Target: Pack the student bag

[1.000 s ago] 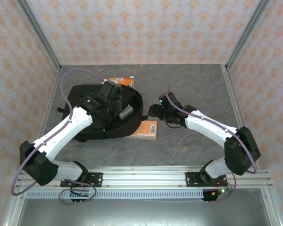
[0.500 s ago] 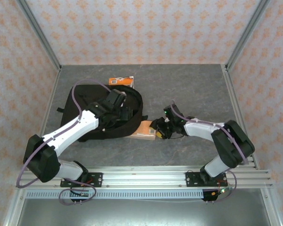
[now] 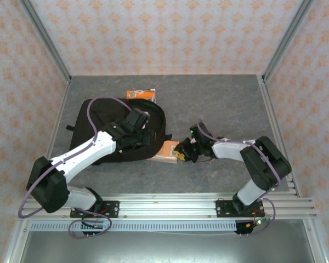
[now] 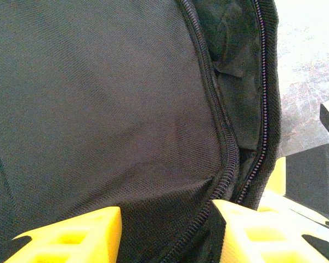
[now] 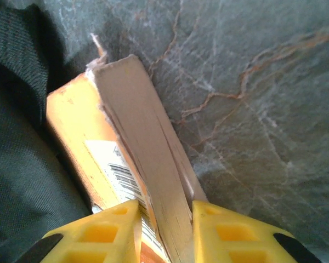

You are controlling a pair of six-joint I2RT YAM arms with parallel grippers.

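Right hand [image 5: 164,219] now clamping orange book [image 5: 134,118], barcode label [image 5: 118,174] showing

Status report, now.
Left gripper open over student bag, zipper undone. Right gripper shut on orange book beside bag. Book seen between its fingers.

book [image 3: 167,149] right of student bag [image 3: 101,115], booklet [image 3: 141,94] behind

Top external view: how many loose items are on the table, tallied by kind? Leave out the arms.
Black backpack: 1
Orange books: 2 (far book beyond the backpack, near book at its right edge)
Total: 3
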